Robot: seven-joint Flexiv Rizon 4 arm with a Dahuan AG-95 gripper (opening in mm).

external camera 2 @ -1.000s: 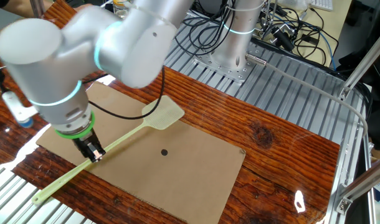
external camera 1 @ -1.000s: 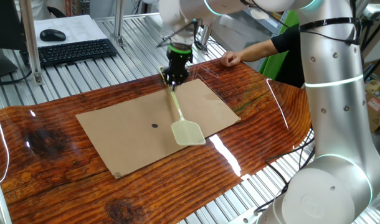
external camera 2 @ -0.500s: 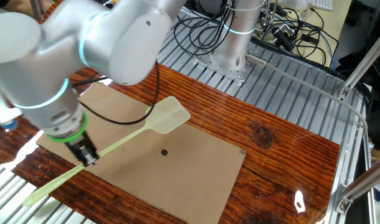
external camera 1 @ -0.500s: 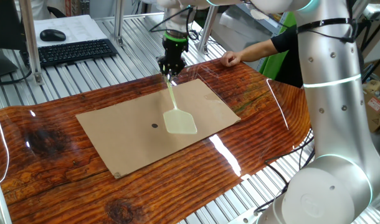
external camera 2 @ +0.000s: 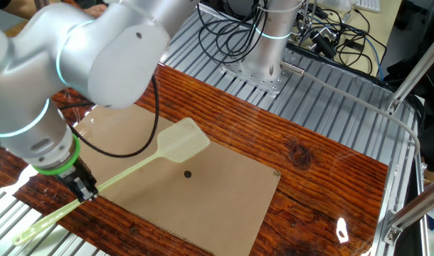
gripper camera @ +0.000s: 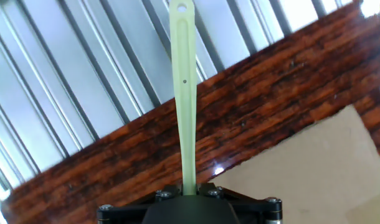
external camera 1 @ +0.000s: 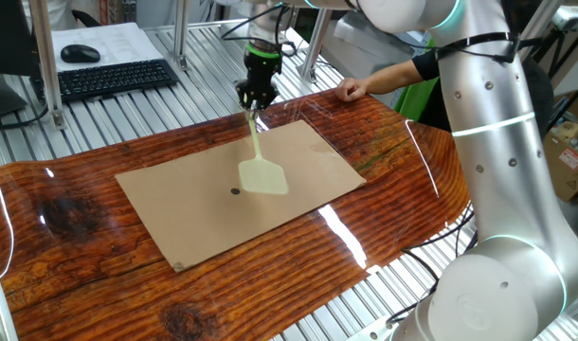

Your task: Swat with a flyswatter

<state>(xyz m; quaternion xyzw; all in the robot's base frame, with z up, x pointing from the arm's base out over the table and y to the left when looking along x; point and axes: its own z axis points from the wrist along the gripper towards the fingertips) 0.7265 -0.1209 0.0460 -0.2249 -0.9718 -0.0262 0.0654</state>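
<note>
No brand, label or readable writing shows anywhere in your three views, so there is nothing to report there.

Largest first: the wooden tabletop (external camera 1: 393, 180) fills the middle of one fixed view, dark and glossy, running from lower left to upper right over the ribbed metal bench (external camera 2: 324, 99). On it lies the brown cardboard sheet (external camera 1: 194, 204), flat, with a small dark dot (external camera 1: 235, 191) near its centre. In the upper left of that frame you see a black keyboard (external camera 1: 109, 78) and a mouse (external camera 1: 81, 53); a person's hand (external camera 1: 349, 90) rests on the table edge at upper centre.

The flyswatter (external camera 1: 261, 176) is over the cardboard sheet. Its long axis runs from the gripper at the top centre of this frame down to the mesh head, which sits just right of the dark dot. In the other fixed view the flyswatter (external camera 2: 180, 141) slants from the lower left corner up toward frame centre, head uppermost and just above the dot; whether the head touches the cardboard you cannot tell. In the hand view the handle (gripper camera: 183, 87) runs straight up the frame, its holed tip at the top edge.

The gripper (external camera 1: 254, 98) is clamped on the handle partway along its length, with the tail sticking out behind it (external camera 2: 84, 190).
</note>
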